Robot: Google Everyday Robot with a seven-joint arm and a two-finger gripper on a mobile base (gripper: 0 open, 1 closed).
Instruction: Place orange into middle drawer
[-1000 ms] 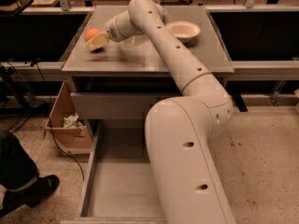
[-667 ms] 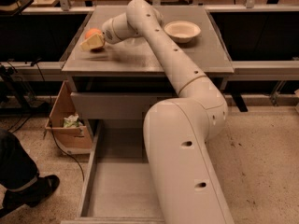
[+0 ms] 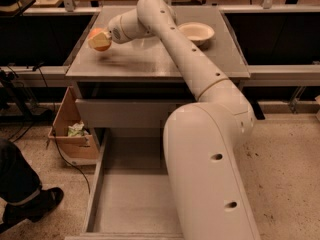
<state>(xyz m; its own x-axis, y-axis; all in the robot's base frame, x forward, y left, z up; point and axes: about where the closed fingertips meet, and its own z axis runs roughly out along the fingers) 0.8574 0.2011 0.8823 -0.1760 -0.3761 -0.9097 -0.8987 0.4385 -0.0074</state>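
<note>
Reaching over the table (image 3: 150, 66), the arm (image 3: 200, 74) held the gripper (image 3: 100, 40) at about 10 o'clock of the grey top. Its fingers were closing around the orange (image 3: 95, 32). The white bowl (image 3: 196, 32) stood at 1 o'clock on the same top, well apart from the orange; its pale inside showed. The middle drawer (image 3: 135, 194) was pulled out at 6 o'clock, below the table, and only its flat grey floor showed inside. A cardboard box (image 3: 64, 115), at 9 o'clock from the drawer, held some crumpled pale scraps (image 3: 76, 129).
</note>
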